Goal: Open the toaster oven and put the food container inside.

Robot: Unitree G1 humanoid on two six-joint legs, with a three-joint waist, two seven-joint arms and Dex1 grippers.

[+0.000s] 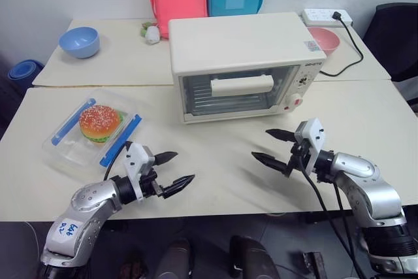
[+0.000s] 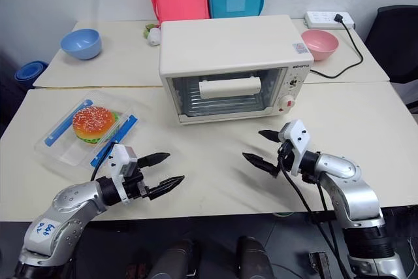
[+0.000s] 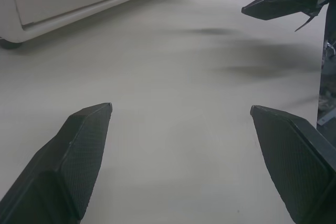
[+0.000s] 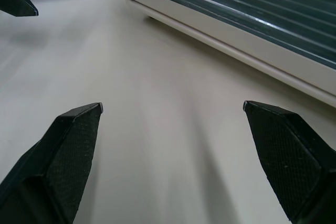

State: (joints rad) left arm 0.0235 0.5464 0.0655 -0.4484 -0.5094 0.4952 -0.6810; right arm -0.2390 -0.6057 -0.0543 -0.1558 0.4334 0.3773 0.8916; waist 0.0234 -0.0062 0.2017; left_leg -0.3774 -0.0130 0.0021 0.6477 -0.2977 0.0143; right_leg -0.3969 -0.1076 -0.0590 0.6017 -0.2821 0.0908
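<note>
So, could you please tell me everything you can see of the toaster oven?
The toaster oven is a cream-white box, plastic or painted metal by its look. Its glass door is shut, with a wide cream bar handle across it and rack bars visible behind. Knobs and a red button sit at one side. It stands upright on the table, untouched.

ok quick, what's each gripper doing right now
left gripper: open, empty, over the table.
right gripper: open, empty, in front of the oven.

Closed toaster oven [image 2: 232, 70] behind two spread, empty hands, food container [image 2: 85, 132] at left.
</note>
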